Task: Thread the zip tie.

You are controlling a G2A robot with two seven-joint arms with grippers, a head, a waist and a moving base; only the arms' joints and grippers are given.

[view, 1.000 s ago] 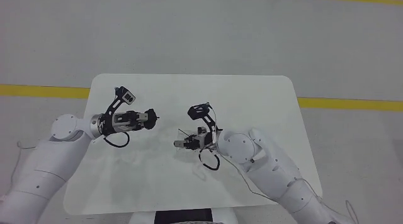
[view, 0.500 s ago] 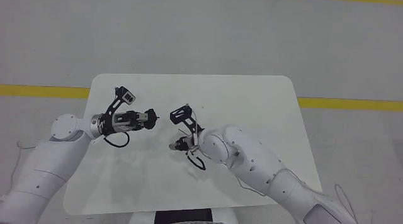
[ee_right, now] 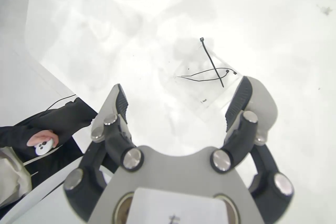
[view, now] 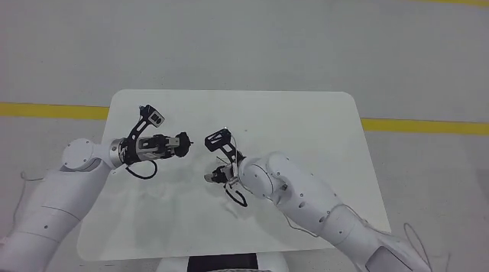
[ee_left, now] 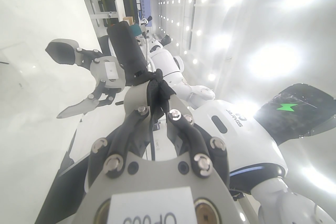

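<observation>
Right wrist view | right gripper (ee_right: 181, 86) spread wide above two crossed ties (ee_right: 211, 60) on a clear sheet (ee_right: 210, 99), mid desk (view: 321, 119) | person's hand (ee_left: 157, 83) near, holding a small white object | risk: grabbing both ties since they overlap

A black tangle (ee_left: 157, 78) is blocking the front of the left end effector (ee_left: 157, 96), too knotted to identify. The clear sheet (ee_right: 210, 95) is lying partly hidden behind the right end effector (ee_right: 182, 84).

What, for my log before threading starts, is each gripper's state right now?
Left gripper: closed; what it holds, if anything, cannot be told.
Right gripper: open, empty, above the zip ties.
</observation>
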